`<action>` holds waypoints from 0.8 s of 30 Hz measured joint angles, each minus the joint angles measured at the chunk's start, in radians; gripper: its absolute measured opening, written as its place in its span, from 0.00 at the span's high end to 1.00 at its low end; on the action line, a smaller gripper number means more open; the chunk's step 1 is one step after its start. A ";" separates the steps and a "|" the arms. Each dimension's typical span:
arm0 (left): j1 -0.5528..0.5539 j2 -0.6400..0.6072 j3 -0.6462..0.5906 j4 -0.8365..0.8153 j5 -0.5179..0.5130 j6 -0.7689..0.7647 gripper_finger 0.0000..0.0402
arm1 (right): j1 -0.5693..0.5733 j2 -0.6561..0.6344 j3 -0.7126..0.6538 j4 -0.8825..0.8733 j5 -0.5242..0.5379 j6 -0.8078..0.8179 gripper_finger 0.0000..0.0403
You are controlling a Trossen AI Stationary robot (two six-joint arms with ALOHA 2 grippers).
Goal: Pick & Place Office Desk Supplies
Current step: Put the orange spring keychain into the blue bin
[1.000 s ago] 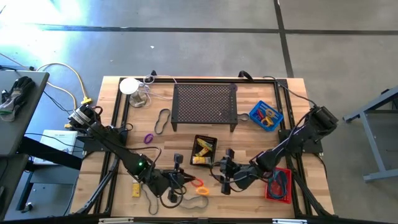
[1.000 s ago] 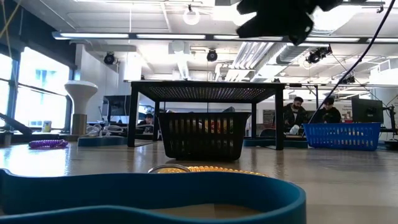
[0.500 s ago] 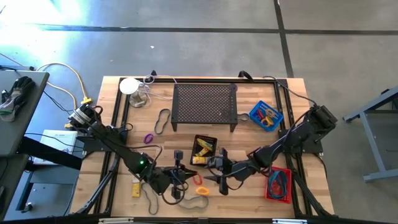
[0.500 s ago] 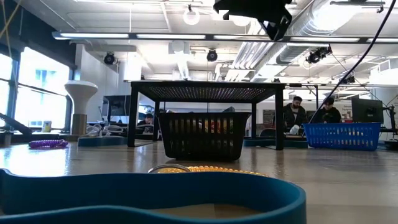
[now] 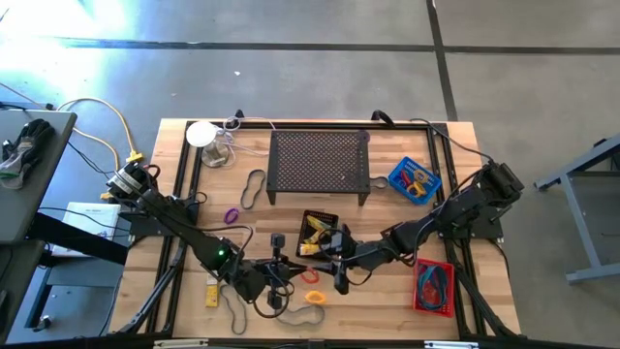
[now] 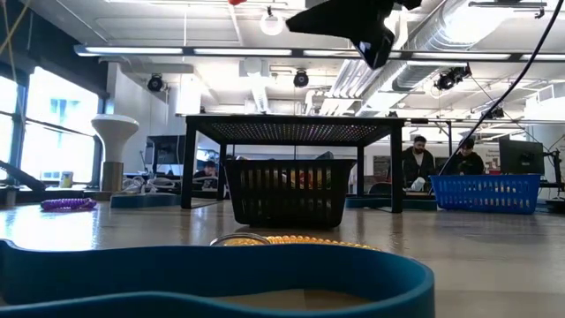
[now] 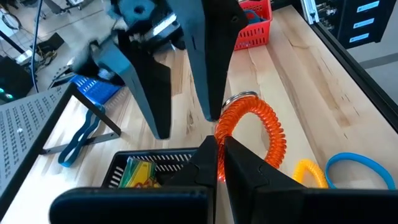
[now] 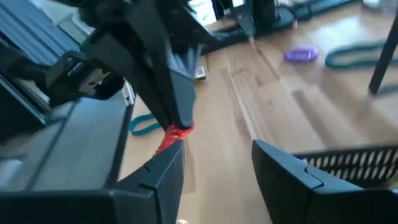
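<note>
An orange coil ring [image 7: 254,129] is clamped in the left pincer [image 7: 219,163] above the bench [image 5: 387,301]; the right pincer [image 5: 338,276], fingers apart, is held near it. Packets are lodged in the black basket [image 5: 318,234]; a purple ring [image 5: 232,215], a yellow ring [image 5: 316,297] and a packet [image 5: 211,295] are left out.

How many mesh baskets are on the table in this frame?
3: a black basket in the middle below the perforated stand, a blue basket to the stand's right, and a red basket at the table's lower right corner.
</note>
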 joint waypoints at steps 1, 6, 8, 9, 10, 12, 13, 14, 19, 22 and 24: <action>0.000 0.000 0.000 -0.005 0.000 -0.007 0.98 | 0.006 0.000 0.000 0.008 0.008 -0.041 0.56; 0.000 0.000 0.000 -0.027 0.000 -0.015 0.98 | 0.047 0.000 0.000 0.089 0.050 -0.157 0.56; 0.000 0.000 0.000 -0.026 0.000 -0.015 0.98 | 0.055 0.000 0.000 0.090 0.046 -0.149 0.56; 0.000 0.000 0.000 -0.026 0.000 -0.015 0.98 | 0.055 0.000 0.000 0.085 0.046 -0.139 0.56; 0.000 0.000 0.000 -0.026 0.000 -0.015 0.98 | 0.053 0.000 0.000 0.077 0.047 -0.123 0.56; 0.000 0.000 0.000 -0.026 0.001 -0.005 0.98 | 0.043 0.000 0.000 0.063 0.049 -0.092 0.56; 0.000 0.000 0.000 -0.025 0.001 -0.001 0.98 | 0.038 0.004 0.000 0.059 0.049 -0.071 0.56; 0.000 0.000 0.000 -0.025 0.001 0.002 0.98 | 0.029 0.014 0.001 0.067 0.047 -0.048 0.56; 0.000 0.000 0.000 -0.024 0.001 0.001 0.98 | -0.007 0.074 0.000 0.111 -0.088 -0.037 0.56; 0.000 0.000 0.000 -0.024 0.001 0.001 0.98 | -0.018 0.099 0.001 0.120 -0.200 -0.101 0.56; 0.000 0.000 0.000 -0.024 0.001 0.001 0.98 | -0.019 0.110 0.000 0.126 -0.217 -0.120 0.56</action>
